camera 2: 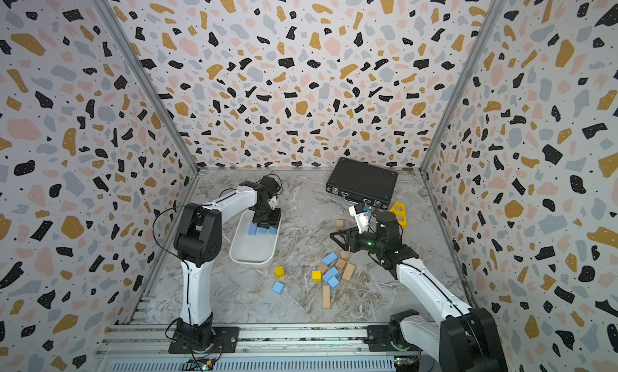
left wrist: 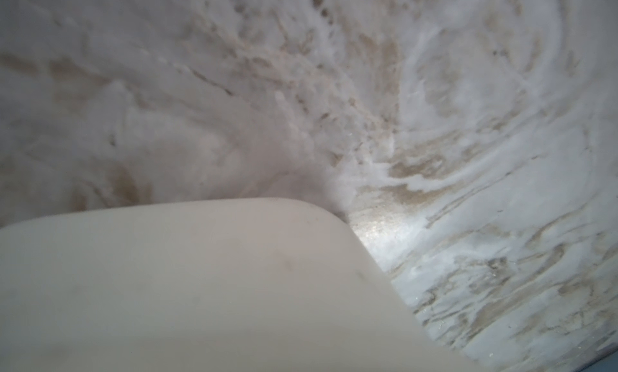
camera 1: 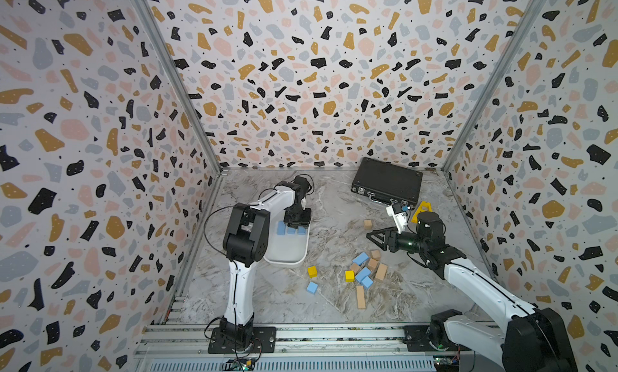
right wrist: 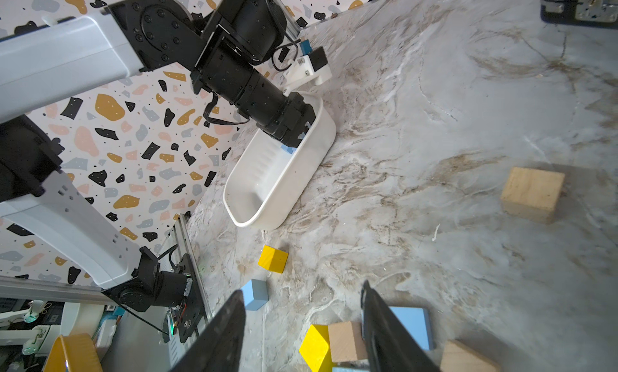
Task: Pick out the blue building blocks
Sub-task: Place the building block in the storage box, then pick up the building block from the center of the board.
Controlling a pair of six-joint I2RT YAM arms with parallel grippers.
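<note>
Right wrist view: the right gripper (right wrist: 302,290) is seen parted, empty, near 4 blue building blocks (right wrist: 255,295); 3 lie in the white tray (camera 1: 287,250) under the left gripper (camera 1: 297,223), whose state cannot be told. Judged light and rigid; flat opposite faces should be pinched.

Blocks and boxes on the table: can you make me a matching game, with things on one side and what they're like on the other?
Things:
1. white tray
2. black case
3. long wooden block
4. lone blue block

What they're like:
A. tan, lying flat
B. alone, next to a yellow cube
C. has blue blocks inside
D. shut, at the very back

Pairs: 1-C, 2-D, 3-A, 4-B
</note>
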